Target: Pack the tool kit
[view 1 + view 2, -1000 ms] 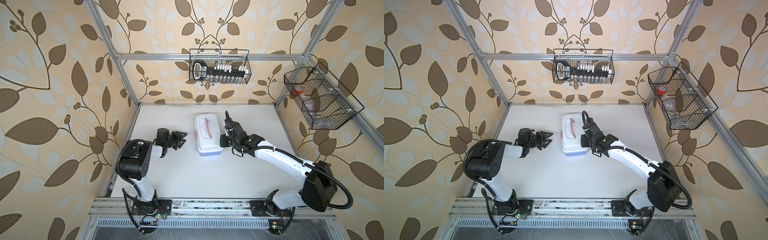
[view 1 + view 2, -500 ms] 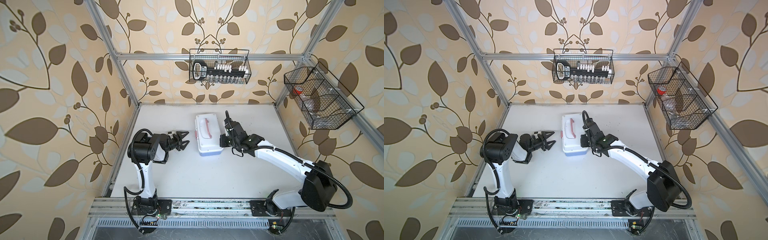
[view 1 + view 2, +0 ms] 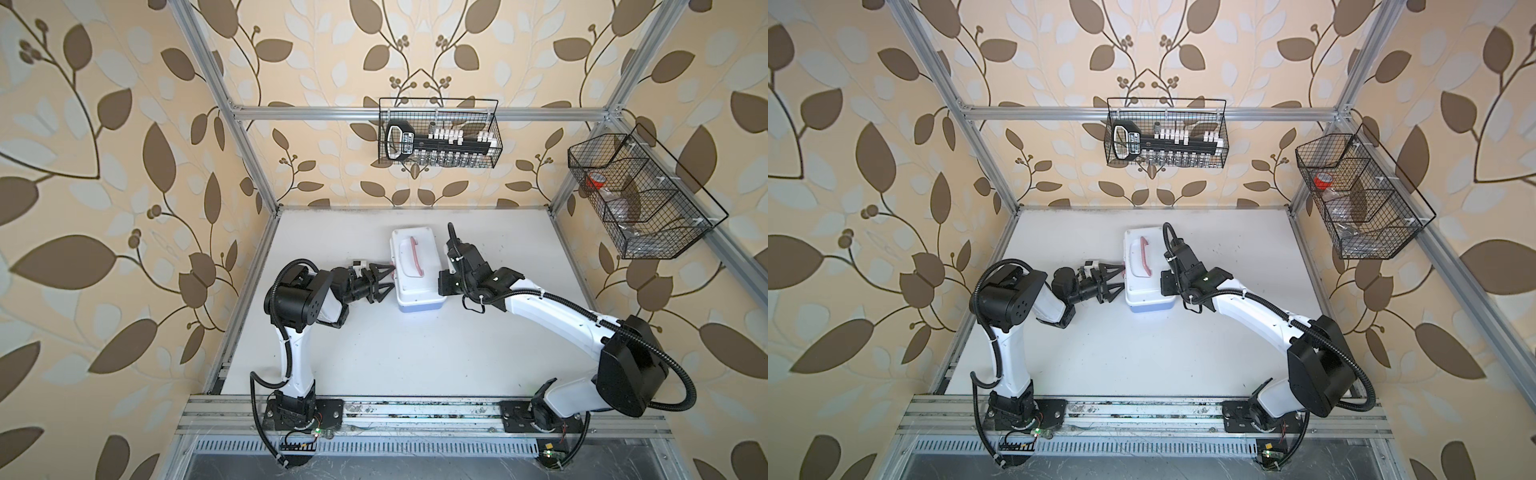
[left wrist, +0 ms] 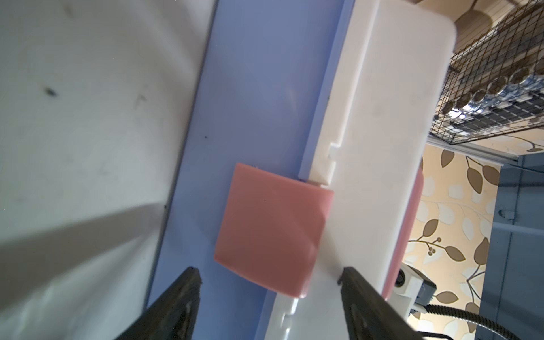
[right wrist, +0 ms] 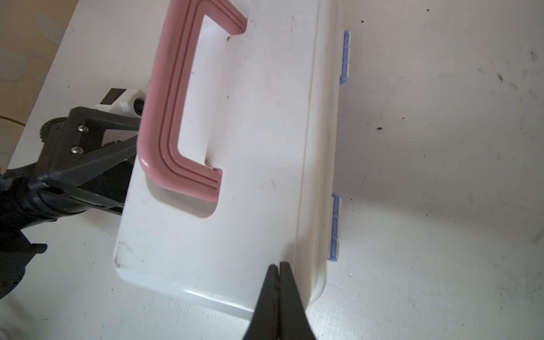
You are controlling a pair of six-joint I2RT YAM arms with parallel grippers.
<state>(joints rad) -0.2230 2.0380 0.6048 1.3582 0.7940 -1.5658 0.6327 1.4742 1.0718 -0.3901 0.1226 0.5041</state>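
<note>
The tool kit (image 3: 415,272) (image 3: 1144,276) lies shut on the white table, white lid up, its pink handle (image 5: 164,117) folded flat. My left gripper (image 3: 390,276) (image 3: 1122,274) stands open at the kit's left side. In the left wrist view its fingers straddle the pink latch (image 4: 270,223), which lies flat over the blue base (image 4: 250,103); the left gripper (image 4: 268,272) holds nothing. My right gripper (image 3: 441,286) (image 5: 279,265) is shut and empty, with its tip on or just over the lid (image 5: 250,153) near the hinge edge.
A black wire basket (image 3: 438,133) holding a black socket rail hangs on the back wall. A second wire basket (image 3: 640,195) with a red item hangs on the right wall. Aluminium frame posts edge the table (image 3: 415,353).
The left arm has swung in toward the kit, bringing its gripper up to the latch side, and its jaws have opened wider. The right arm has shifted slightly to the left, and the kit has not moved.
</note>
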